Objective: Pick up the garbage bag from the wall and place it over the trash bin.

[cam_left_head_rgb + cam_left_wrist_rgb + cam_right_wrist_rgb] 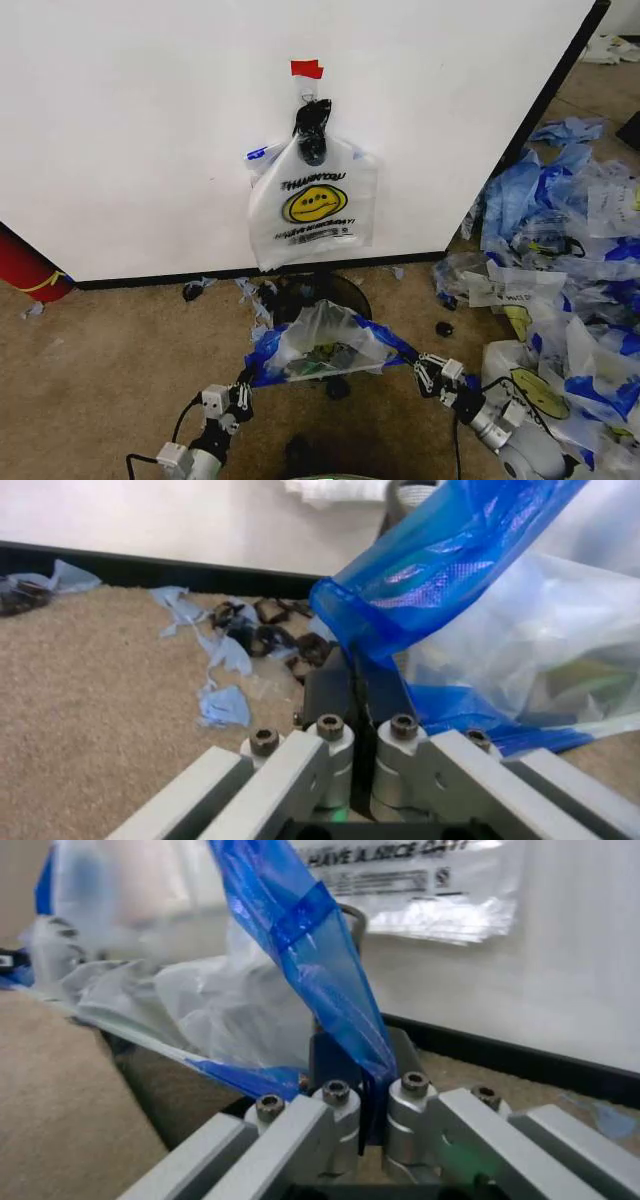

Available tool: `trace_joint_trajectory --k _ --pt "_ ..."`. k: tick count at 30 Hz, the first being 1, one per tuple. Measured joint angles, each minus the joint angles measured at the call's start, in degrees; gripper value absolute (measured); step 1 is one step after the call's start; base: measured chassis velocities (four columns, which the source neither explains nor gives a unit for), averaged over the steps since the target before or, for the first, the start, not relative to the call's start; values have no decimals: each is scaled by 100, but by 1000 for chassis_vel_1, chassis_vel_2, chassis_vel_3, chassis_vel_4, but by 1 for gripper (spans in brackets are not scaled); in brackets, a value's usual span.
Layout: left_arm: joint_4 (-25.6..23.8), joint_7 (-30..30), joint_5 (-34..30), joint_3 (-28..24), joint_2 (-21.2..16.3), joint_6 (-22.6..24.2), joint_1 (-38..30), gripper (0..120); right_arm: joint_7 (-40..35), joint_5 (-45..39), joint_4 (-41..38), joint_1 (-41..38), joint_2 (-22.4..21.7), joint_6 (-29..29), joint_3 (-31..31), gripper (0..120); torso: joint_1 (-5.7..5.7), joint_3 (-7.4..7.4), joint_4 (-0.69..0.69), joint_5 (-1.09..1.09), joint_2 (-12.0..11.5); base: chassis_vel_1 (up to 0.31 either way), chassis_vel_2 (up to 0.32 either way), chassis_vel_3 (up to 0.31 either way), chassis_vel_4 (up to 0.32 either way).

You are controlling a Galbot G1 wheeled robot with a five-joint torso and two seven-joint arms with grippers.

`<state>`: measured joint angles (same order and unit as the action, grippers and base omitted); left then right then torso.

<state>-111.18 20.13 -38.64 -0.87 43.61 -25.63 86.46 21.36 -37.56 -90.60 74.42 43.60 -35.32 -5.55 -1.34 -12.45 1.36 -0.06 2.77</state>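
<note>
Low over tan carpet (110, 370), both tools, left (243, 385) and right (418, 364), clamp the garbage bag (325, 345) by its blue handles.

Counted in the head view — two grippers, left gripper (243, 392) and right gripper (424, 368); one garbage bag (322, 343) held; one further bag (312, 205) hung on the one wall (150, 130); one trash bin (322, 295); one heap of bags (565, 250), far right.

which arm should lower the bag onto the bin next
Neither alone. The left gripper and right gripper each pinch a blue handle of the garbage bag, stretched open above the trash bin, so both should lower together.
</note>
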Motion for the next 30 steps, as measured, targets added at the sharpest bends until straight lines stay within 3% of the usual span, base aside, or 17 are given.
trace_joint_trajectory --k 30 --pt "744 -19 -276 -482 197 9 -878 0 208 -330 440 -695 148 337 277 0 0 0 0 1 1 0 0 0 0"
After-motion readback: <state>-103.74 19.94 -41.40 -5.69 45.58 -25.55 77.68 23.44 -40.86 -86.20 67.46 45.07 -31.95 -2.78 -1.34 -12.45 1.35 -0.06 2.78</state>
